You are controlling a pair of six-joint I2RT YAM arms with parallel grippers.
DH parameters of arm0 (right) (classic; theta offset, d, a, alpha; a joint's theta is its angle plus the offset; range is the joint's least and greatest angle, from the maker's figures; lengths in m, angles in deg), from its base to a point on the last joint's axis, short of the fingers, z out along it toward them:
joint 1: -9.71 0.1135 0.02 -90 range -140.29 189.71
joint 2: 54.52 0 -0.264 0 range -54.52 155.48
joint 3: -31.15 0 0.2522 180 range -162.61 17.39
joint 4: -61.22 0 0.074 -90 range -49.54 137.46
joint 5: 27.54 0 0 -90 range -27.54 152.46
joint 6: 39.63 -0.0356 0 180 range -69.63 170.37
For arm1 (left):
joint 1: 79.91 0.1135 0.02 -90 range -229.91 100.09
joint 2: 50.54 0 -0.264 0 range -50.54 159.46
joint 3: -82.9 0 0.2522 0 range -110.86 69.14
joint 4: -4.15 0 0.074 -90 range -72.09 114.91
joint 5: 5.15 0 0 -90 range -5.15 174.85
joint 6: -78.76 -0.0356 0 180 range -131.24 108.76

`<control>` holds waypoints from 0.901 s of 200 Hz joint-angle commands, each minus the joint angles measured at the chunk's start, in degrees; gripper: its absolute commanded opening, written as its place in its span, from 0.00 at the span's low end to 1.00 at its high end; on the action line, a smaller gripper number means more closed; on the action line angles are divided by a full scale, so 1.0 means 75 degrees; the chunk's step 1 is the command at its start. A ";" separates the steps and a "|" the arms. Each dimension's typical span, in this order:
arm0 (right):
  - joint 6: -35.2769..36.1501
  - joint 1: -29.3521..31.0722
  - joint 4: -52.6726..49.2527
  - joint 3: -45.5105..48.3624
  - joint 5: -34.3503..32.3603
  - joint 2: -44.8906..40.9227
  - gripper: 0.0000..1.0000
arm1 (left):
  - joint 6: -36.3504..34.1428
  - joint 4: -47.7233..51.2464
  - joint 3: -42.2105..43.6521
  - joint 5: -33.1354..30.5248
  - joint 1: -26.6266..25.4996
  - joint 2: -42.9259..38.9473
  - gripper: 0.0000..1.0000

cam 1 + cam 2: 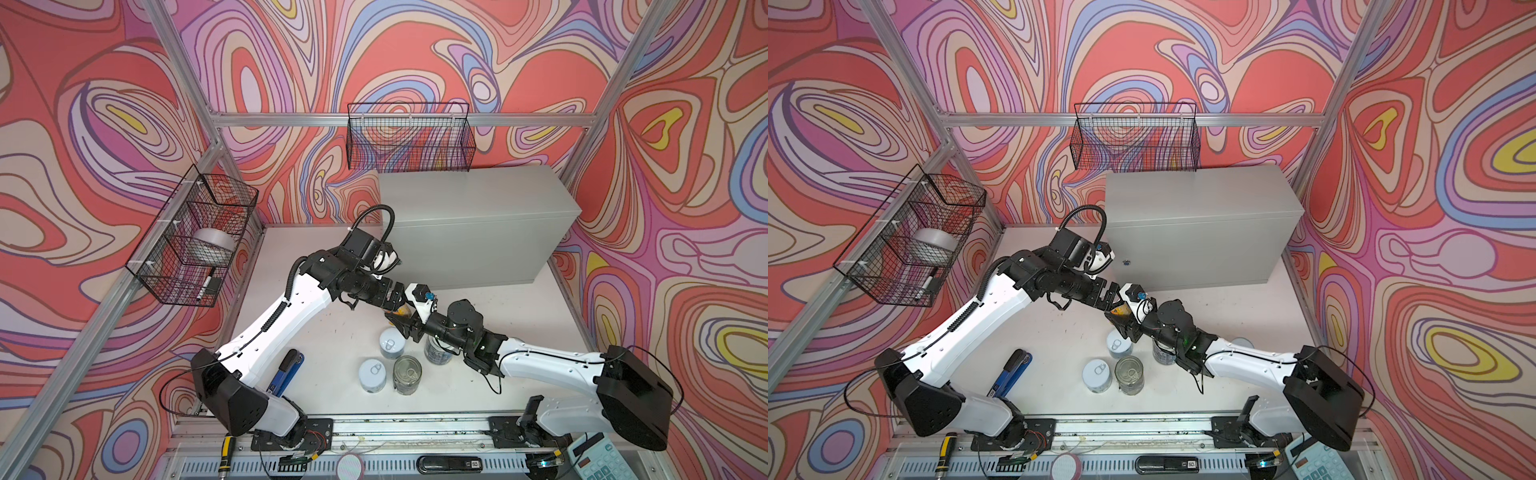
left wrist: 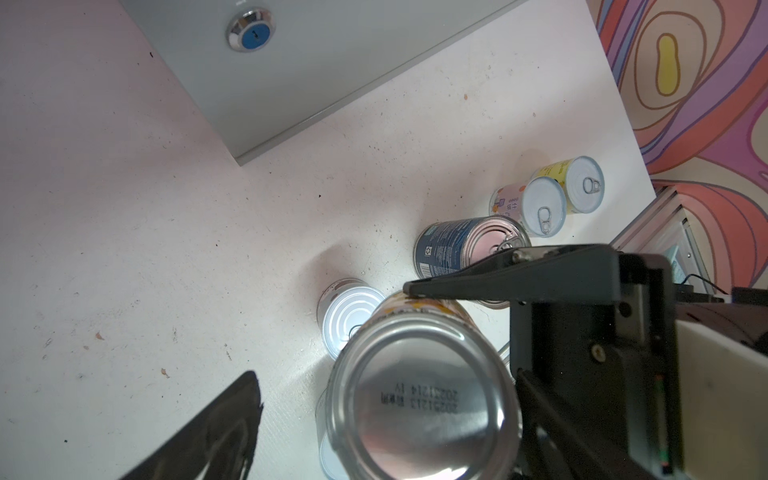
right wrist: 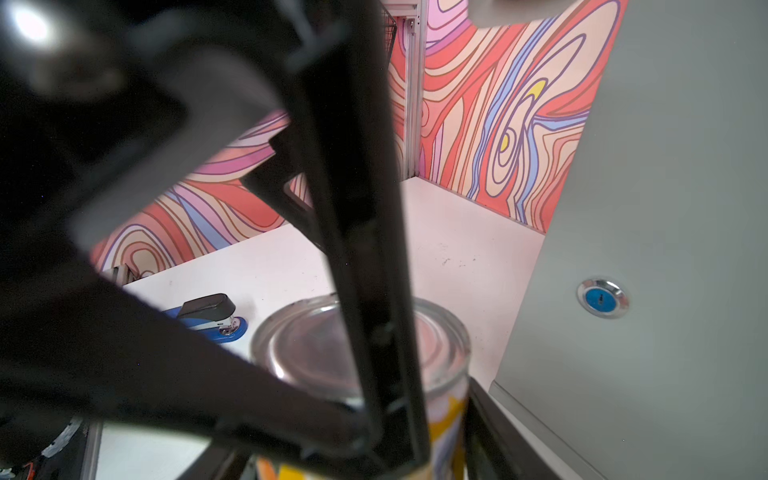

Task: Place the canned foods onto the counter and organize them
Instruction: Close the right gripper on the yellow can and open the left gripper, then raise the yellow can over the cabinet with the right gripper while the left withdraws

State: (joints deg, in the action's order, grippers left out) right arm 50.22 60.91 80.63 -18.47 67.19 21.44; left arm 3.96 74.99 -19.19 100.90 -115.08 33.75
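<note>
Jaws apart on left gripper [image 1: 397, 296], clamped on yellow can [image 2: 424, 399] at right gripper [image 2: 457, 328]. Risk: dropping it onto tins [image 1: 392, 343] below via shallow pinch, toppling them.

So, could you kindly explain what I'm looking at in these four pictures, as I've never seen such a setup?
Two robot arms with pincer-like grippers work at a white table. Two pictures look down from overhead; the other two come from a camera on each arm's wrist. Several food cans and a stapler sit on the table, in front of a grey cabinet. The right gripper is shut on a yellow can, held above the table. The left gripper is open beside it.
</note>
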 commanded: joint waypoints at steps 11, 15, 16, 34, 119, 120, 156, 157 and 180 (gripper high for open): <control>0.0115 0.0063 0.0277 0.0088 -0.0207 -0.0486 0.50 | 0.0120 -0.0100 0.0083 -0.0072 0.0368 -0.0110 1.00; 0.0132 0.0063 0.0271 0.0103 -0.0221 -0.0525 0.50 | 0.0138 -0.0166 0.0140 -0.0011 0.0386 -0.0144 1.00; 0.0134 0.0064 0.0268 0.0104 -0.0227 -0.0534 0.50 | 0.0139 -0.0185 0.0158 0.0002 0.0388 -0.0154 1.00; 0.0155 0.0061 0.0181 0.0117 -0.0237 -0.0624 0.49 | 0.0227 -0.0431 0.0356 0.0064 0.0413 -0.0301 1.00; 0.0146 0.0064 0.0130 0.0093 -0.0347 -0.0612 0.48 | 0.0518 -0.0603 0.0458 -0.0611 0.0540 -0.0816 1.00; 0.0147 0.0064 0.0127 0.0093 -0.0348 -0.0613 0.48 | 0.0523 -0.0603 0.0464 -0.0626 0.0541 -0.0824 1.00; 0.0116 0.0062 0.0105 0.0152 -0.0390 -0.0712 0.47 | 0.0737 -0.0771 0.0568 -0.1030 0.0646 -0.1005 1.00; 0.0114 0.0057 0.0097 0.0152 -0.0388 -0.0715 0.47 | 0.0744 -0.0780 0.0571 -0.1040 0.0647 -0.1012 1.00; 0.0078 0.0064 -0.0003 0.0152 -0.0588 -0.0845 0.47 | 0.0878 -0.0946 0.0711 -0.1252 0.0716 -0.1113 1.00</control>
State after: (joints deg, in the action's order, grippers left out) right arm 50.97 61.17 77.51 -17.38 64.79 17.86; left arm 8.64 69.57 -15.39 95.09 -110.28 26.54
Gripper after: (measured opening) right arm 0.643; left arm 0.999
